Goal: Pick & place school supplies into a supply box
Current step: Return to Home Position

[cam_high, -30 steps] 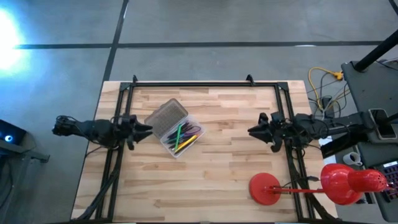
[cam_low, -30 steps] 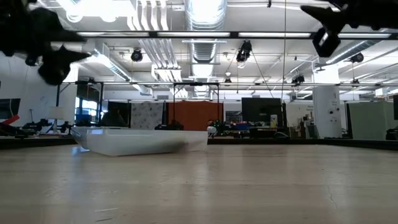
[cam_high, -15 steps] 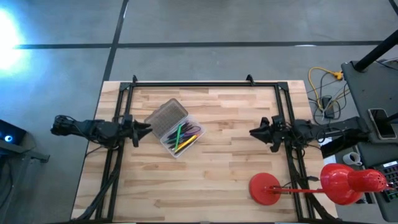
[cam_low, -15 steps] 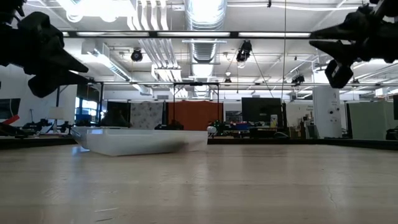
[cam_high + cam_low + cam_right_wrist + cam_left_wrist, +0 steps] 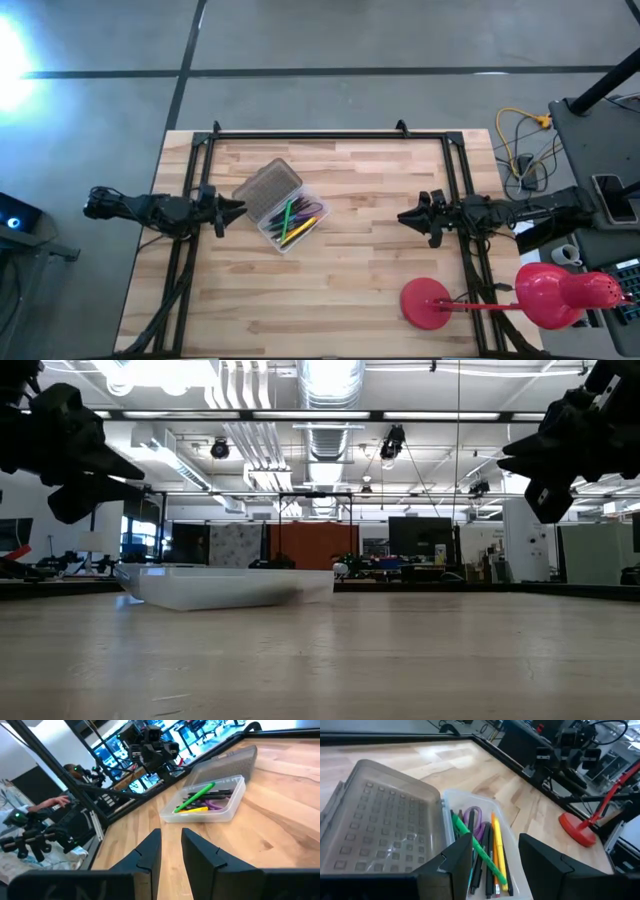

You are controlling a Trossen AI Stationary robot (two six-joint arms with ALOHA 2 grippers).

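Observation:
The supply box rests on its base left of the table's middle, its ribbed grey lid swung open flat. Inside lie the school supplies: a green marker, a yellow pencil, dark pens and purple-handled scissors. My left gripper hovers open just left of the box, pointing at it. My right gripper hangs in the air over the table's right part, far from the box, its fingers a narrow gap apart.
A red lamp stands with its round base near the table's near right corner, its head beyond the edge. A black frame rail runs along the far edge. Bare wood lies between the box and the right gripper.
My right gripper has come down lower over the table and shifted slightly toward the near edge. My left gripper has come down a little. The box and the supplies have stayed where they were.

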